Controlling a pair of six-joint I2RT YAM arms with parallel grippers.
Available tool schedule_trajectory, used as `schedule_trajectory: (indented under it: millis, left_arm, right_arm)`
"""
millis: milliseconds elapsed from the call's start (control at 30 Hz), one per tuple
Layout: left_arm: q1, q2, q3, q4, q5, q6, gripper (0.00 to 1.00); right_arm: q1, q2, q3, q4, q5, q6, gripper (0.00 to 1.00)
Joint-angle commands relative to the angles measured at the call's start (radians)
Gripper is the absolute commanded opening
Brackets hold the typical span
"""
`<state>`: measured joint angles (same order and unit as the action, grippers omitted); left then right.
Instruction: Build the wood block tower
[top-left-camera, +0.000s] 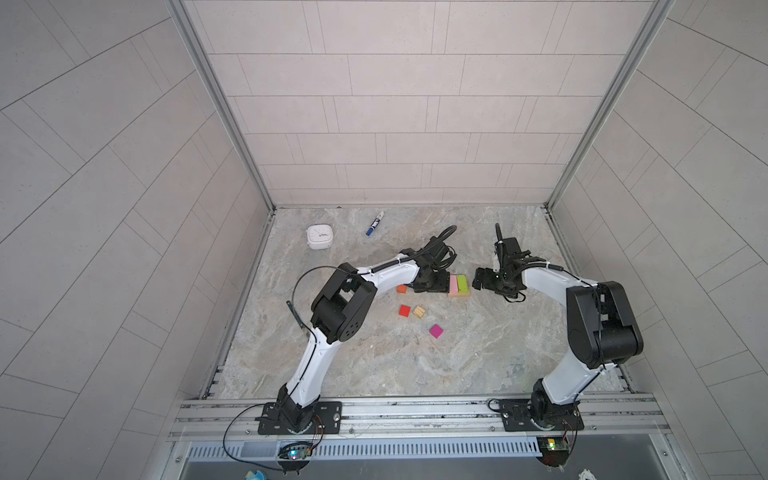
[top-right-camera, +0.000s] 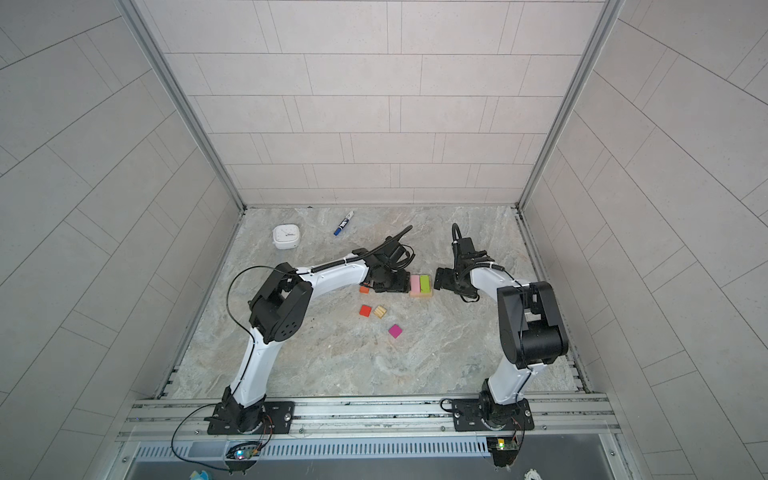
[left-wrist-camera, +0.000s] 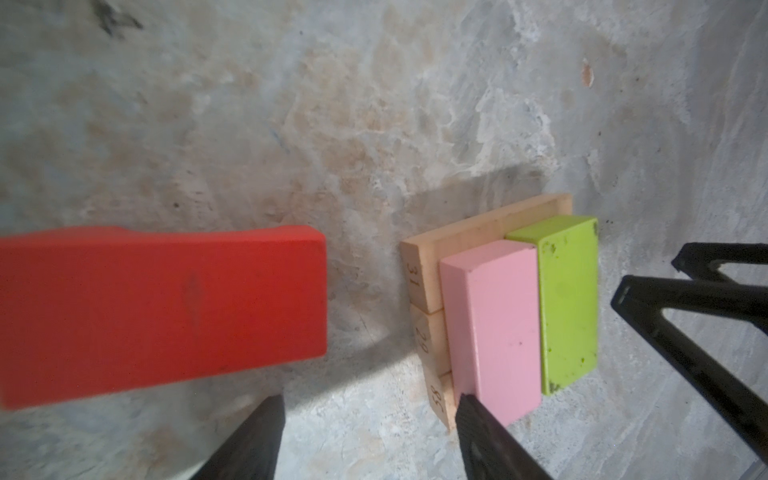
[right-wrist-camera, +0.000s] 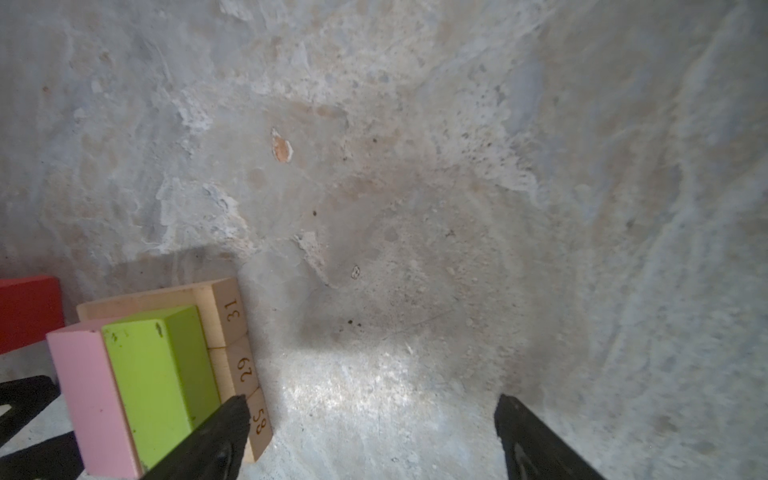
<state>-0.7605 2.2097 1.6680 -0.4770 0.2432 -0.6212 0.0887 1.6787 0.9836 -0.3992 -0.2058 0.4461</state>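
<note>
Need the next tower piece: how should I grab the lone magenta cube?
I'd come straight down on the magenta cube and close on two opposite side faces. It lies flat but turned askew, so twist to square with those faces. Nothing crowds it.

White timer (top-left-camera: 319, 237) and blue-capped marker (top-left-camera: 375, 223) lie apart.

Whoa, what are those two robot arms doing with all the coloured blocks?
They are building a small block tower: a pink wooden bar and a lime green bar lie side by side on three numbered tan bars. The left gripper and right gripper flank it, both open and empty. A red block is beside the left gripper. A red cube, tan cube and magenta cube lie loose.
</note>
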Motion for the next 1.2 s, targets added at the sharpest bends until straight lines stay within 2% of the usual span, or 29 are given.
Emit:
schedule_trajectory:
  millis: [0, 700, 1000, 1167]
  left_arm:
    - [-0.011, 0.038, 0.018, -0.051, 0.007, -0.008, 0.72]
    - [-0.015, 0.028, 0.019, -0.074, -0.016, -0.001, 0.72]
    - [-0.002, -0.095, 0.007, -0.121, -0.057, 0.061, 0.72]
    - [0.011, -0.222, -0.039, -0.14, -0.112, 0.092, 0.74]
  right_arm:
    - [-0.004, 0.014, 0.016, -0.004, 0.0, 0.002, 0.93]
    - [-0.005, 0.016, 0.019, -0.004, -0.003, 0.002, 0.93]
    - [-0.005, -0.02, 0.027, -0.015, -0.004, 0.003, 0.93]
    - [0.005, -0.089, 0.043, -0.058, -0.021, -0.003, 0.94]
